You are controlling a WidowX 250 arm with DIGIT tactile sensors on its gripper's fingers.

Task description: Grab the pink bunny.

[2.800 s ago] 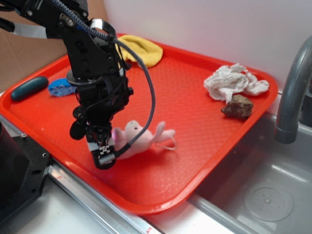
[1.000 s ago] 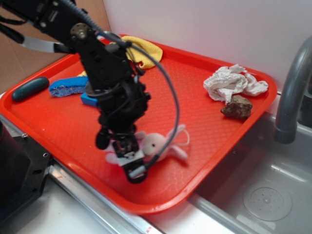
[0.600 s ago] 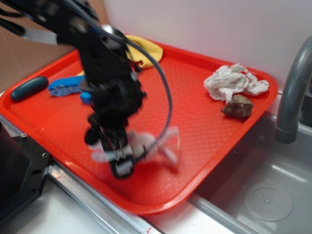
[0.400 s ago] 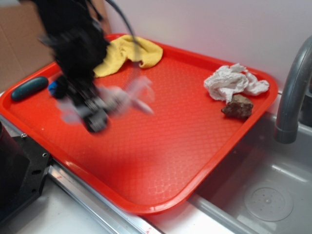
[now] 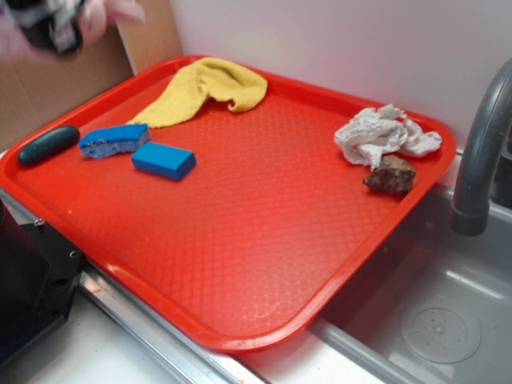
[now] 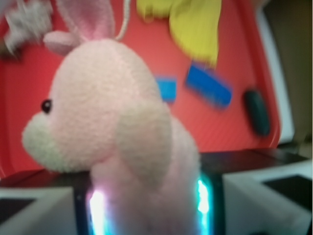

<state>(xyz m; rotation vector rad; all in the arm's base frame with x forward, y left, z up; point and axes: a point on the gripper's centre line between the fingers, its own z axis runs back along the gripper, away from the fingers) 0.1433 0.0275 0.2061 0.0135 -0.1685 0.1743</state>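
Note:
The pink bunny [image 6: 112, 127] fills the wrist view, its body pinched between the two lit fingers of my gripper [image 6: 146, 205], which is shut on it. Its dark eye, pale snout and pink ears show above the jaws, with the thin string by the ears. In the exterior view the gripper [image 5: 56, 28] is a blur at the top left corner, high above the red tray [image 5: 264, 240], with the bunny [image 5: 116, 12] a pink smear beside it.
On the tray lie a yellow cloth [image 5: 204, 88], a blue sponge [image 5: 112, 140], a blue block [image 5: 164, 160], a dark green oval object [image 5: 48, 144], a crumpled white cloth [image 5: 384, 132] and a brown lump [image 5: 390, 174]. A grey faucet [image 5: 480, 152] and sink [image 5: 440, 320] sit at the right.
The gripper, shut on the bunny, has risen off the tray and swung up to the far left corner. The blue block and sponge it was hiding now show.

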